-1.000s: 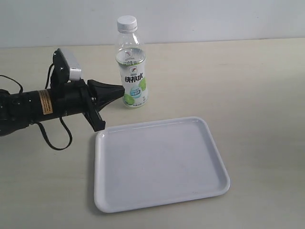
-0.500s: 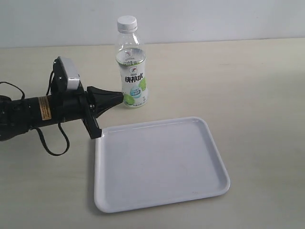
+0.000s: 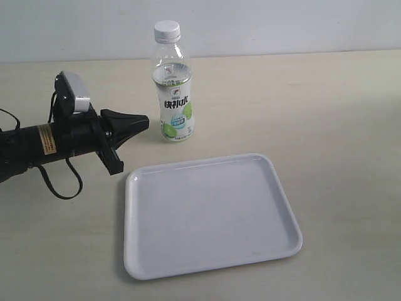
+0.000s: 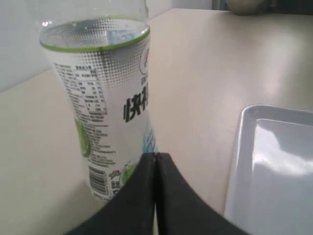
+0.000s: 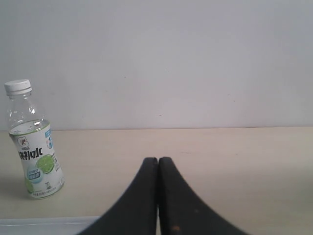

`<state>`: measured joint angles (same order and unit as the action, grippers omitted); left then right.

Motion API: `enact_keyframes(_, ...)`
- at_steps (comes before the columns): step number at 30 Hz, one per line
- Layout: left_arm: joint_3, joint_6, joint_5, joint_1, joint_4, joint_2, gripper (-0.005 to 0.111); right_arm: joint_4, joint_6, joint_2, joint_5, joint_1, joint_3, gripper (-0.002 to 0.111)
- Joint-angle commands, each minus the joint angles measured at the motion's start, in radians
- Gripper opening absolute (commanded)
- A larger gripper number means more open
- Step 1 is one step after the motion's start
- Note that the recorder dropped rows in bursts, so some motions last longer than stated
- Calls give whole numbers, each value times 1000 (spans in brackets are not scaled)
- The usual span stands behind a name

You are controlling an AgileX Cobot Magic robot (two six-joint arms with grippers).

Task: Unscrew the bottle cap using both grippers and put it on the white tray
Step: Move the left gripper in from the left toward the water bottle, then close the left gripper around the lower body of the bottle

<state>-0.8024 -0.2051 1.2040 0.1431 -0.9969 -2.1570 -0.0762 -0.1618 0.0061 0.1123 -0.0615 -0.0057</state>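
The clear bottle [image 3: 173, 94] with its lime label stands upright on the table, behind the white tray [image 3: 210, 213]. Its white ribbed cap [image 3: 167, 29] sits on the neck. My left gripper [image 3: 143, 121] lies low to the bottle's left, shut and empty, its tips a short way from the label. In the left wrist view the shut tips [image 4: 155, 155] point at the bottle's base [image 4: 105, 122], the tray's rim [image 4: 237, 161] beside them. My right gripper [image 5: 157, 159] is shut and empty, far from the bottle [image 5: 35, 152]; the cap [image 5: 18, 86] shows there too. The exterior view does not show the right arm.
The beige table [image 3: 313, 106] runs back to a pale wall. A black cable [image 3: 59, 182] loops from the left arm beside the tray's far-left corner. A dark object [image 4: 254, 6] sits at the table's far edge in the left wrist view.
My left arm has drawn back to the left, away from the bottle, staying shut. Its tips were level with the label's edge and now stand clear of it. Bottle and tray have not moved.
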Motion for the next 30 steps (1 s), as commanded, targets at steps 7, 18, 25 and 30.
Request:
enact_keyframes(7,-3,41,9,9,175,-1,43,-4,1,-6,-3,4,6,0)
enact_keyframes(18,-3,3,-6,68,256,-2,68,-1,1,-6,-3,4,6,0)
enact_keyframes(25,-3,50,-33,103,313,-2,68,-1,1,-6,-3,4,6,0)
enact_keyframes(30,-14,47,-70,103,322,-2,68,-1,1,-6,-3,4,6,0)
